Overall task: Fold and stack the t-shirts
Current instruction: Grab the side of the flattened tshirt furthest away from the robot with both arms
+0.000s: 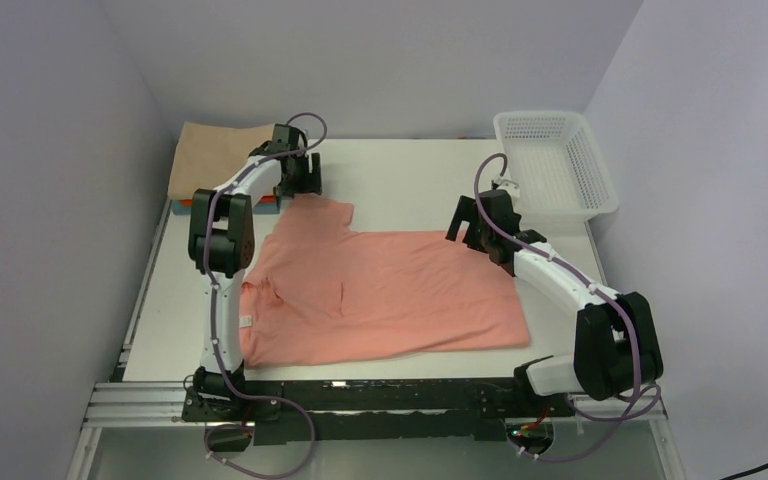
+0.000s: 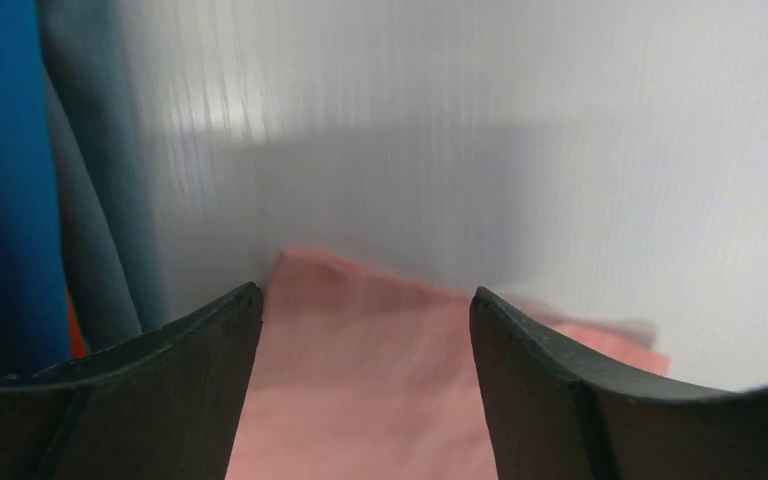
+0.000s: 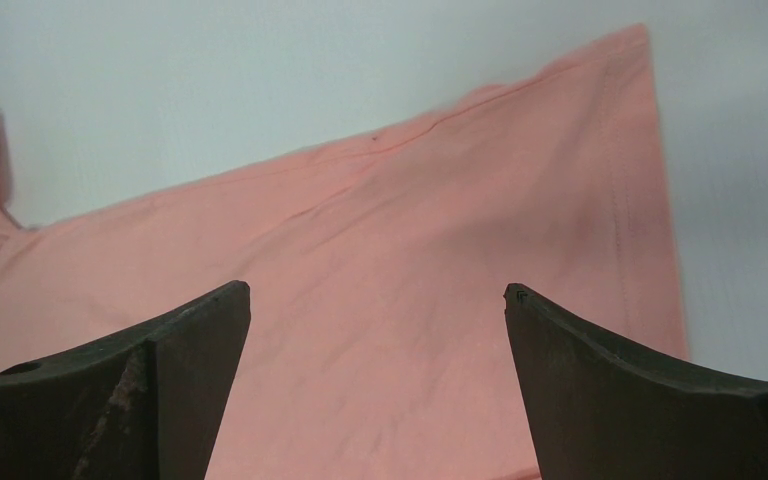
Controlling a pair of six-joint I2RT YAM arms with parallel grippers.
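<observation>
A salmon-pink t-shirt (image 1: 380, 295) lies spread flat on the white table, its small white neck label (image 1: 246, 321) near the front left. My left gripper (image 1: 298, 180) is open at the shirt's far left sleeve; in the left wrist view the pink cloth (image 2: 360, 370) lies between the spread fingers (image 2: 210, 340). My right gripper (image 1: 472, 230) is open over the shirt's far right corner; the right wrist view shows the pink cloth (image 3: 380, 300) under the wide-spread fingers (image 3: 560, 340). A folded tan shirt (image 1: 215, 155) tops a stack at the back left, with orange-red and blue edges (image 2: 0, 180) below it.
A white plastic mesh basket (image 1: 555, 165) stands at the back right corner of the table. The table (image 1: 410, 180) shows bare white surface behind the shirt. Grey walls close in on the left, back and right.
</observation>
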